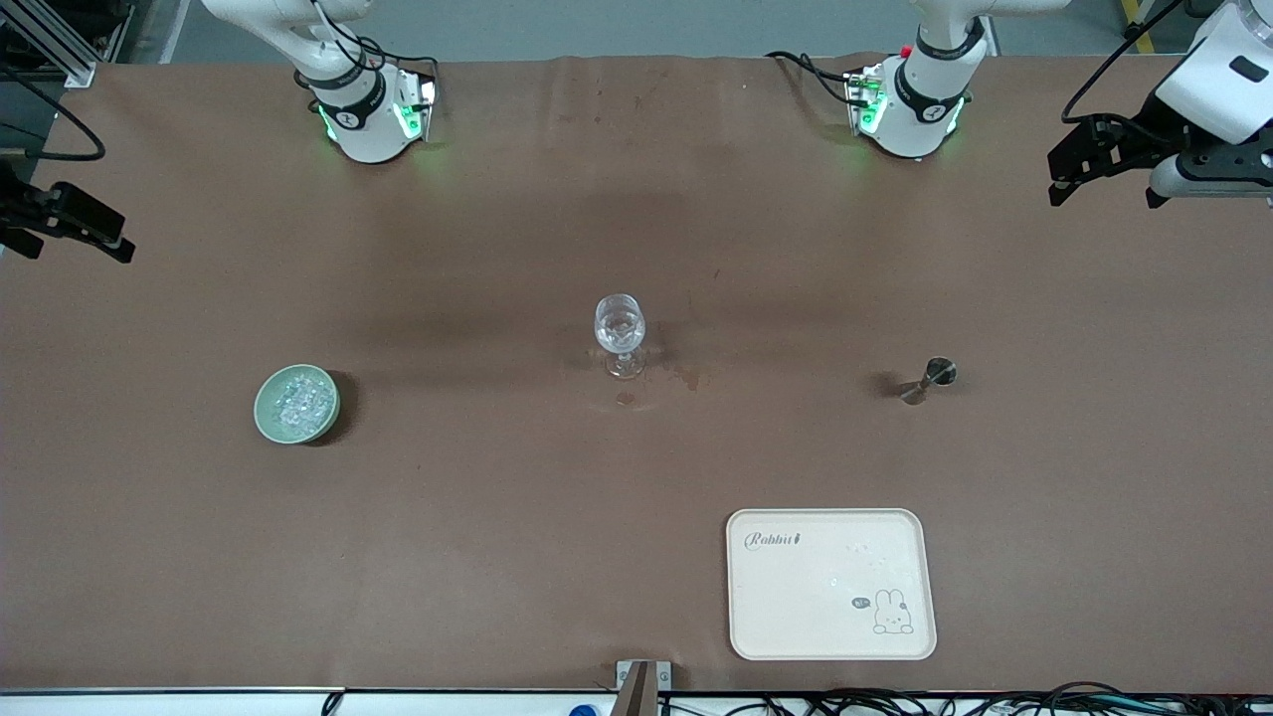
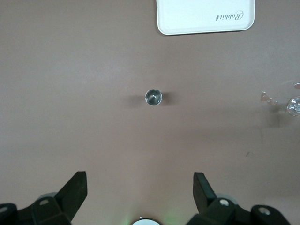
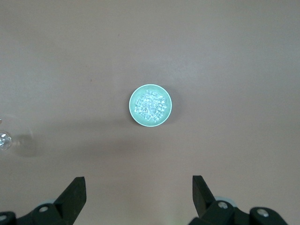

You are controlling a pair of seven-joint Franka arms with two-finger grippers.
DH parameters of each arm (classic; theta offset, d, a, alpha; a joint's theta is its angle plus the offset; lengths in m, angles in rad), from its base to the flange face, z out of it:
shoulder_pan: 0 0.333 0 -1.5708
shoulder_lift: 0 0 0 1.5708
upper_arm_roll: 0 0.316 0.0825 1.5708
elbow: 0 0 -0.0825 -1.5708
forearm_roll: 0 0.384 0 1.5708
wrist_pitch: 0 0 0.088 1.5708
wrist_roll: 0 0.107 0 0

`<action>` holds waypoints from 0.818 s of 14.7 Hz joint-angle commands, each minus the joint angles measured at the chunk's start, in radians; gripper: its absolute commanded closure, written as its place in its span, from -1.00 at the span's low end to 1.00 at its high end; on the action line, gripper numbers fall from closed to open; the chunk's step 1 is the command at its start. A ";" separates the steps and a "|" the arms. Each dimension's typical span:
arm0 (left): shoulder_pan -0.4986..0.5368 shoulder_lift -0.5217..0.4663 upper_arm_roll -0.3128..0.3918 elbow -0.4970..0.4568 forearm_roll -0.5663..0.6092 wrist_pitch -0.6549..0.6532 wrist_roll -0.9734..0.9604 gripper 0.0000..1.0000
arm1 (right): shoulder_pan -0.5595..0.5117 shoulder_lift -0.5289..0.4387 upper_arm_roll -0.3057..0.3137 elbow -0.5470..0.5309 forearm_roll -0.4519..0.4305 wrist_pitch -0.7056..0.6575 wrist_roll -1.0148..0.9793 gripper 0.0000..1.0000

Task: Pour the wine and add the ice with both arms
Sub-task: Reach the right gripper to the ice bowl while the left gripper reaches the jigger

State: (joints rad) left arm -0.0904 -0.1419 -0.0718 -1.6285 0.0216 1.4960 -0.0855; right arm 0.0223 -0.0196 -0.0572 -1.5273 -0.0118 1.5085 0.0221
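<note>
A wide brown table (image 1: 477, 557) fills the scene, grey floor (image 1: 617, 28) along its top edge.

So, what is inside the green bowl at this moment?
The green bowl holds a heap of small clear ice chunks, seen also in the right wrist view. The ice covers the bowl's bottom, so anything under it cannot be seen.

Your left arm is waiting high at its own end of the table, its left gripper (image 1: 1104, 164) hanging in the air with the fingers (image 2: 75, 190) spread wide and nothing between them. Your right arm is doing the same at its end, the right gripper (image 1: 70, 224) raised, its fingers (image 3: 75, 192) parted wide and gripping nothing.
</note>
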 commanded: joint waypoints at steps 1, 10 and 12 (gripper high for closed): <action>0.001 0.008 -0.005 0.025 0.023 -0.022 0.000 -1.00 | 0.007 0.013 -0.006 0.013 -0.002 0.022 0.001 -1.00; 0.075 0.133 0.006 0.107 0.018 -0.031 -0.008 -1.00 | 0.004 0.027 -0.006 -0.008 -0.007 0.056 0.001 -1.00; 0.141 0.163 0.006 0.104 0.005 -0.040 -0.039 -1.00 | 0.001 0.027 -0.007 -0.045 -0.007 0.096 0.001 -1.00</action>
State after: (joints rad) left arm 0.0009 -0.0177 -0.0605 -1.5579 0.0226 1.4869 -0.0965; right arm 0.0230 0.0102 -0.0605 -1.5370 -0.0118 1.5690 0.0221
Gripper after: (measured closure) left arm 0.000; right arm 0.000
